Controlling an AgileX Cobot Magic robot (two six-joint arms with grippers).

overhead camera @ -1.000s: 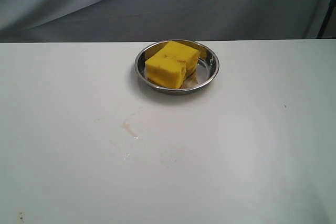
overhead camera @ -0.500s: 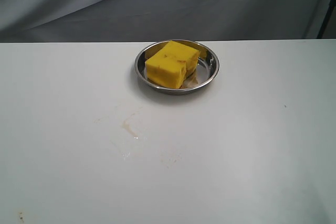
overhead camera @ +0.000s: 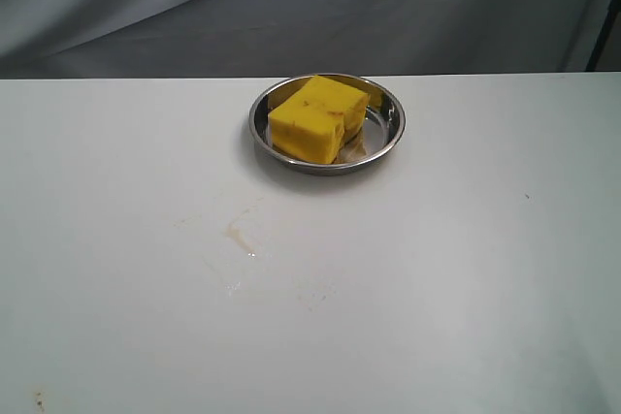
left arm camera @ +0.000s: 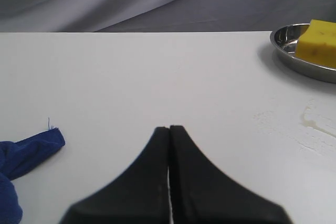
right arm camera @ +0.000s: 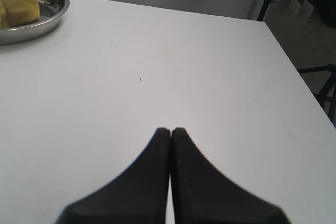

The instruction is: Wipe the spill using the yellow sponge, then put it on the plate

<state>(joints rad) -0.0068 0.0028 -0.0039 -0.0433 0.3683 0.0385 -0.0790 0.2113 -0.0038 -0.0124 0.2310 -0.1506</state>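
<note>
Table [left arm camera: 131, 77]: sponge [left arm camera: 317, 43] far from left tool [left arm camera: 169, 128]

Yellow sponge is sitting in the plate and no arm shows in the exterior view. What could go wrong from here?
1. A faint brownish spill trace shows on the table; stopping now may leave it unwiped.
2. The left fingers and right fingers are shut; reaching in like that would likely shove the yellow sponge or skid the plate.
3. The sponge fills much of the shallow plate, so a grip may catch the rim.
</note>
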